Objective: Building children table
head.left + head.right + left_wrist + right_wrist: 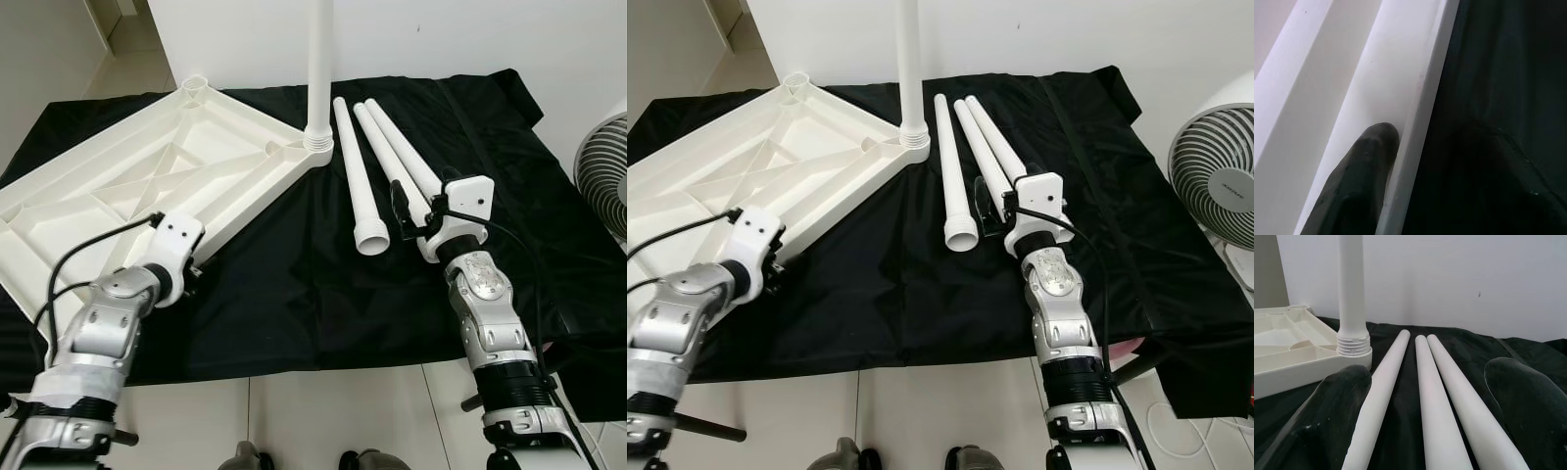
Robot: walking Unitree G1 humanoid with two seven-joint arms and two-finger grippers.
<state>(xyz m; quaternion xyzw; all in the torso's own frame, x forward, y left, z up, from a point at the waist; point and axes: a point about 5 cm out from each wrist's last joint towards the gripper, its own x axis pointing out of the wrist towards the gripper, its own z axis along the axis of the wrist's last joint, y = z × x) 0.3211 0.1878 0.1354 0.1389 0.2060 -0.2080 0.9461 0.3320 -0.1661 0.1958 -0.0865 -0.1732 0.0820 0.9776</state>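
Legs (377, 166) lie lengthwise (away from robot); one leg (319, 59) upright.

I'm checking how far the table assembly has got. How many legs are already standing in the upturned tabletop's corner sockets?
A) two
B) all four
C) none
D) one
D: one leg stands upright in a corner socket of the tabletop, while three loose legs lie on the black cloth beside it.

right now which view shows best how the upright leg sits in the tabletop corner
The right wrist view: the upright leg and its ribbed collar in the tabletop corner socket are close and sharp. Both eye views show it from above, top cropped, beside three loose legs. The left wrist view shows the tabletop's rim and two fingers.
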